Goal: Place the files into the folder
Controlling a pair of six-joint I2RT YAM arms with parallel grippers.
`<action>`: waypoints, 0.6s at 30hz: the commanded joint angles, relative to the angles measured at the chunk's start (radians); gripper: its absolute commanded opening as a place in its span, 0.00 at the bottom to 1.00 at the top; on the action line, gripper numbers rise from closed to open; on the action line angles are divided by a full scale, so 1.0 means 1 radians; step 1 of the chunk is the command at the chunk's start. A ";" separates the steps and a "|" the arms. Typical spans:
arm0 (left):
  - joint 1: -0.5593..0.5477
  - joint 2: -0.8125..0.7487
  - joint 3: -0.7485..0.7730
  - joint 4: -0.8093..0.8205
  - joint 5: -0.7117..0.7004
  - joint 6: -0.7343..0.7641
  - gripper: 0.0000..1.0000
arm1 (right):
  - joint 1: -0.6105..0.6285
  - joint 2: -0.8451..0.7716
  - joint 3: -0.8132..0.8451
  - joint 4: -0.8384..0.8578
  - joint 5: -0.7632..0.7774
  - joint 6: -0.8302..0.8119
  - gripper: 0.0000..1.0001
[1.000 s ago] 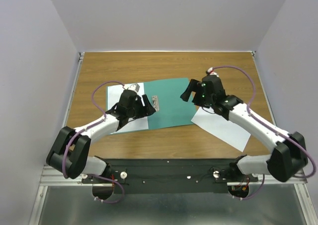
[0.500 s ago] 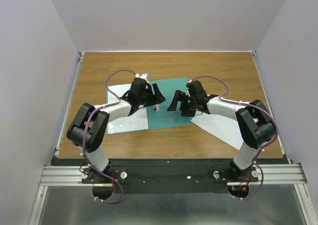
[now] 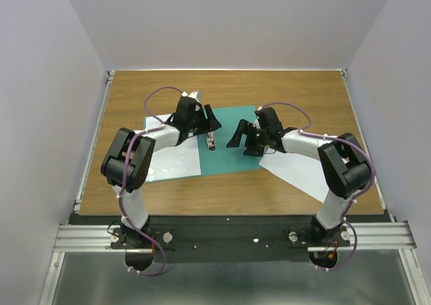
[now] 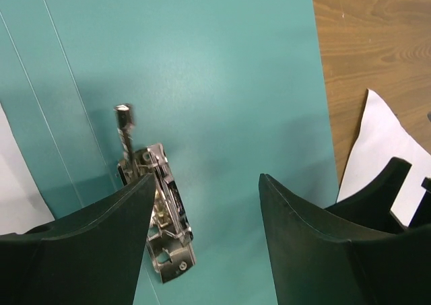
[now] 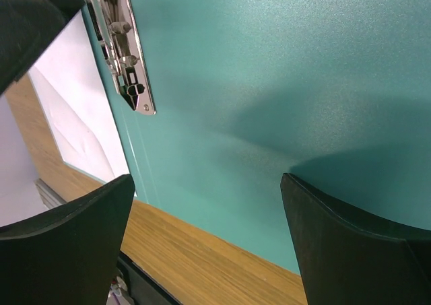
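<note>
**On the table (image 3: 296,93), two wide-spread grippers over a green folder (image 3: 232,126)**

Near the table's middle the folder lies flat and opened out, its metal clip (image 3: 211,141) running along the spine. Above the clip's far end hangs the left gripper (image 3: 202,124), jaws spread with nothing between them. Seen from its own camera, one finger (image 4: 81,251) covers part of the clip, and I cannot tell whether it touches. Just to the right, over the folder's bare right half, the right gripper (image 3: 244,141) points toward the clip, its jaws spread wide too and holding nothing. One white sheet (image 3: 176,158) lies over the folder's left half, a strip of green showing past its near edge. The other sheet (image 3: 306,174) lies on the wood at the right, outside the folder. One of its corners is up against the folder's right edge, and part of it lies beneath the right arm (image 3: 337,163). The two grippers face each other across the clip, near but apart.
</note>
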 commanded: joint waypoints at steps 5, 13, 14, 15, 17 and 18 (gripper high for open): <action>0.071 0.070 0.077 0.003 0.052 0.045 0.71 | -0.006 0.072 -0.016 -0.033 0.000 -0.014 0.98; 0.073 0.043 0.114 -0.011 0.042 0.062 0.71 | -0.006 0.056 0.009 -0.034 -0.018 -0.039 0.99; 0.074 0.028 0.121 -0.026 0.031 0.062 0.71 | -0.006 0.048 0.030 -0.036 -0.018 -0.040 0.99; 0.074 0.012 0.128 -0.035 0.020 0.062 0.72 | -0.006 0.039 0.044 -0.036 -0.026 -0.057 0.99; 0.074 -0.040 0.137 -0.058 0.000 0.062 0.76 | -0.006 0.007 0.076 -0.042 -0.032 -0.066 1.00; 0.073 -0.061 0.137 -0.065 -0.006 0.065 0.78 | -0.006 -0.010 0.110 -0.046 -0.020 -0.078 1.00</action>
